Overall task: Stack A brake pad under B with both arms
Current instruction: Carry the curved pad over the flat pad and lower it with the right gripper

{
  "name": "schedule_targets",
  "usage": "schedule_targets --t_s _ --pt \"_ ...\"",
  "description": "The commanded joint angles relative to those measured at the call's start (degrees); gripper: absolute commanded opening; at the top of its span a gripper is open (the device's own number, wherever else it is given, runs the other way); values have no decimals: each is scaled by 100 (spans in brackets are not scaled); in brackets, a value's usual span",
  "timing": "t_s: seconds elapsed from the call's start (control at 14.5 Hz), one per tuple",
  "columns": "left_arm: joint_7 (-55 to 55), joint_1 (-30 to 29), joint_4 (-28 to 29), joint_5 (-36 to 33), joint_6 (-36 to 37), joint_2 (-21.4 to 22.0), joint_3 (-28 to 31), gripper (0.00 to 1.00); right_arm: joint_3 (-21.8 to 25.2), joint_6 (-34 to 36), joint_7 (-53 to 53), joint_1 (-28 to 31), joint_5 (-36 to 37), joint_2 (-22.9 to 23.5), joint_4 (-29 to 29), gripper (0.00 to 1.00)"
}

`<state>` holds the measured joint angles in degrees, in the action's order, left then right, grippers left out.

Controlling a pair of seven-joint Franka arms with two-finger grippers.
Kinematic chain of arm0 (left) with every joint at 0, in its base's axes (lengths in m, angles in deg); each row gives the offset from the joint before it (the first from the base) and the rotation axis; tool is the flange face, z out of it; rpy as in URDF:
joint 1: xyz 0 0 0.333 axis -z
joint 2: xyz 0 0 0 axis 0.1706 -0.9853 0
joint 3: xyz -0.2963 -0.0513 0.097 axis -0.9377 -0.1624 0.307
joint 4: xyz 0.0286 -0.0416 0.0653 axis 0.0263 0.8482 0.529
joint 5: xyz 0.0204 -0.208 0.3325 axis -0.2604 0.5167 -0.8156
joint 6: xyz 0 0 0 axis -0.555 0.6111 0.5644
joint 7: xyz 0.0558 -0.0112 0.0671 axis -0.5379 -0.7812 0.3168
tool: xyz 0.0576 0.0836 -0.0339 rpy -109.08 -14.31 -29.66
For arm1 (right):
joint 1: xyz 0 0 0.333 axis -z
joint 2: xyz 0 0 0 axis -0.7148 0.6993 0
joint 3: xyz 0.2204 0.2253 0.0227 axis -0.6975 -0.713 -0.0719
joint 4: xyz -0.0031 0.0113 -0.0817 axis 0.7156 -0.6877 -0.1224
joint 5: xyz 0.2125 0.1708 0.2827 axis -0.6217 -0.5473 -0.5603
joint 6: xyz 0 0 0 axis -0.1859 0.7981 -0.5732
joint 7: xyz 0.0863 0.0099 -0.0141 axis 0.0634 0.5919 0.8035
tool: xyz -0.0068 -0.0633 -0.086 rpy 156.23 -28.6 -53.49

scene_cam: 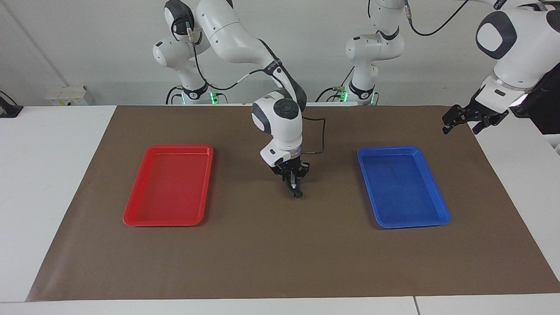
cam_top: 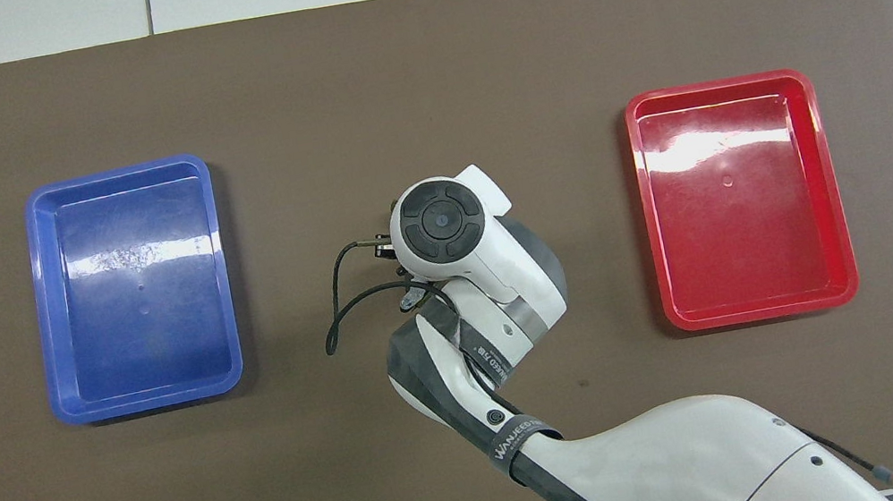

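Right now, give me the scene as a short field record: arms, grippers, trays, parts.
right gripper: shut, low over the mat's middle, between the two trays
held item: something small and dark at the fingertips; which pad it is cannot be told
other pad: not visible, hidden by the right arm in both views
left gripper: open, waiting raised at the left arm's end of the table
red tray: nothing in it
blue tray: nothing in it

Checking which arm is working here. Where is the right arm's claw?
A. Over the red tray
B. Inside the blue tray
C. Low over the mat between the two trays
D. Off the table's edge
C: the right claw hangs low between the red tray and blue tray.
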<state>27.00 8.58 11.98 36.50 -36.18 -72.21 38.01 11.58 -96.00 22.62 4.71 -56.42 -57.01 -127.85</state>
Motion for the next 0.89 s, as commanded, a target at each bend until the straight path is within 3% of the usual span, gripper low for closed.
schedule_targets --t_s 0.0,0.83 --pt "-57 -51 -22 -11 41 18 -29 98 4 -98 129 6 88 -118 -177 0" --pt "-57 -51 -22 -11 41 18 -29 98 4 -133 138 -82 80 -136 -274 0"
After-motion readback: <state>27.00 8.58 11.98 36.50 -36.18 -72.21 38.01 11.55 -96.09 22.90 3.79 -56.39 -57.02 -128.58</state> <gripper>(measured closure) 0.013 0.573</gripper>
